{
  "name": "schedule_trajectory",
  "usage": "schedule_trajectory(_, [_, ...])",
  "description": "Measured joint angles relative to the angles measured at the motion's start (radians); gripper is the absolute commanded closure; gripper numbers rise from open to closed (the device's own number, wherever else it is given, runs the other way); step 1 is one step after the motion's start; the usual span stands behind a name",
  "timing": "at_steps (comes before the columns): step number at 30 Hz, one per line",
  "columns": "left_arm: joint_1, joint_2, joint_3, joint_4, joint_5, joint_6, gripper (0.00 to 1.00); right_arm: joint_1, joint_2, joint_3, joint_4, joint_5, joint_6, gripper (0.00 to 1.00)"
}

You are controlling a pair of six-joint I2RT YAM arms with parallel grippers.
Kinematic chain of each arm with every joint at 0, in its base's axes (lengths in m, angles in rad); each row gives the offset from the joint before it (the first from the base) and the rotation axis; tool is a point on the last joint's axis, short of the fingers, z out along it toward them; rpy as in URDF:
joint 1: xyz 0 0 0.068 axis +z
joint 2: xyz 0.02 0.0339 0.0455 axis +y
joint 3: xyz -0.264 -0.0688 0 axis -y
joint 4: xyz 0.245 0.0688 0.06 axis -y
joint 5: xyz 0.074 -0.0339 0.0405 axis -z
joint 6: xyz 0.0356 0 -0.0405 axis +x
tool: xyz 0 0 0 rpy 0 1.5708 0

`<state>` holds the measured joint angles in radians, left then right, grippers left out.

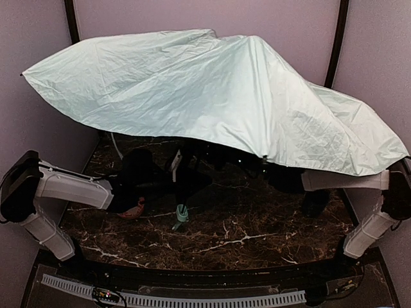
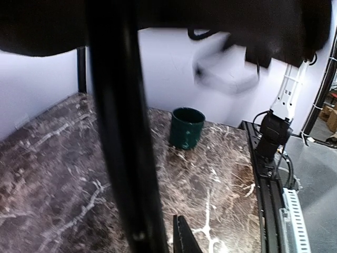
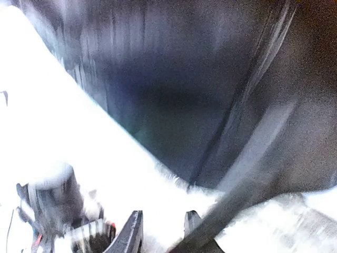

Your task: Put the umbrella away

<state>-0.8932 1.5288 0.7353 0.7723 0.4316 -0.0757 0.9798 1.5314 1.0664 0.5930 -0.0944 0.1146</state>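
The umbrella [image 1: 212, 90] stands open, and its pale mint canopy covers most of the far half of the table. Its mint wrist strap [image 1: 181, 215] hangs below the canopy's near edge. In the left wrist view the black shaft [image 2: 124, 137] runs top to bottom just left of my left gripper's fingertips. That gripper is shut on the shaft. The right wrist view is blurred and shows the black inner lining [image 3: 179, 89] overhead. My right gripper [image 3: 162, 229] is open under it, with a dark rib crossing by its right finger [image 3: 192, 222].
A dark green cup [image 2: 187, 127] stands upright on the brown marble table [image 1: 244, 237], near its right side and dimly visible in the top view. Both arms reach in beneath the canopy from the sides. Purple walls close in the back and sides.
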Motion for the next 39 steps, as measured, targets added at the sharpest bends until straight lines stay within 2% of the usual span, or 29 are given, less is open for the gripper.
schedule_trajectory(5, [0.013, 0.005, 0.002, 0.026, -0.002, 0.031, 0.93, 0.017, 0.041, -0.028, -0.003, -0.002, 0.056, 0.82])
schedule_trajectory(9, [0.013, 0.032, -0.031, 0.137, -0.008, 0.017, 1.0, 0.027, 0.032, -0.032, -0.001, -0.012, 0.069, 0.86])
schedule_trajectory(13, [0.007, 0.064, -0.066, 0.244, -0.01, -0.011, 1.0, 0.035, 0.024, -0.023, -0.049, -0.011, 0.055, 0.92])
schedule_trajectory(15, [0.005, 0.082, -0.075, 0.284, -0.011, -0.027, 0.92, 0.035, 0.022, -0.012, -0.08, -0.011, 0.052, 0.98])
schedule_trajectory(18, [0.002, 0.107, -0.086, 0.349, -0.003, -0.034, 0.61, 0.035, 0.019, 0.008, -0.125, -0.001, 0.04, 1.0])
schedule_trajectory(21, [0.002, 0.11, -0.095, 0.368, 0.006, -0.026, 0.44, 0.012, 0.008, 0.023, -0.177, 0.056, 0.026, 1.0])
schedule_trajectory(27, [0.003, 0.072, -0.135, 0.322, -0.032, 0.018, 0.34, -0.066, -0.029, 0.029, -0.232, 0.14, 0.012, 1.0])
schedule_trajectory(34, [0.0, -0.115, -0.253, 0.209, -0.124, 0.066, 0.27, -0.295, -0.099, 0.03, -0.205, 0.192, -0.064, 1.0])
schedule_trajectory(36, [0.051, -0.168, -0.269, 0.177, -0.144, 0.035, 0.27, -0.33, -0.119, 0.03, -0.203, 0.158, -0.095, 1.0])
schedule_trajectory(39, [0.226, -0.247, -0.304, 0.145, -0.177, -0.047, 0.27, -0.394, -0.15, 0.03, -0.206, 0.048, -0.132, 1.0])
